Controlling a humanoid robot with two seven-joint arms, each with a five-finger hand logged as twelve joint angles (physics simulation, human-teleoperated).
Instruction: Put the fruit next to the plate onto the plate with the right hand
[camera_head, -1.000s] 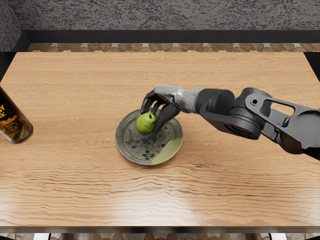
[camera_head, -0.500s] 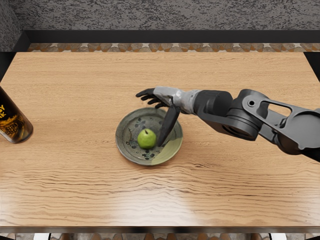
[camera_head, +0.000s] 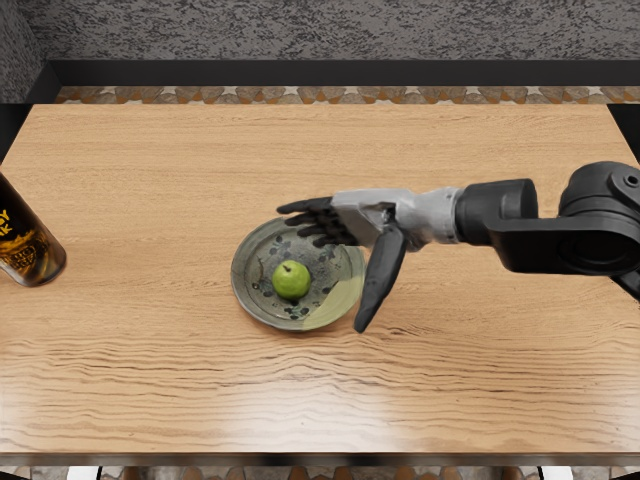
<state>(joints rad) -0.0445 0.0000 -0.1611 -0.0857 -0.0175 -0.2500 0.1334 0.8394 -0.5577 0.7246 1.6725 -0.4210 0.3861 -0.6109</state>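
Note:
A small green pear (camera_head: 291, 280) lies inside the round grey-green plate (camera_head: 256, 299) at the middle of the table. My right hand (camera_head: 335, 250) hovers over the plate's right half, just right of the pear and apart from it. Its fingers (camera_head: 305, 210) are spread flat and its thumb (camera_head: 376, 280) points down past the plate's right rim; it holds nothing. The right arm (camera_head: 520, 225) comes in from the right edge. No left arm shows.
A dark can with a yellow label (camera_head: 22, 243) stands at the table's left edge. The wooden table (camera_head: 320, 380) ends in a dark wall at the back and an edge along the bottom.
The right hand let go of the pear, which dropped onto the plate. The fingers then spread and the hand drew back to the right, with the forearm swinging more level.

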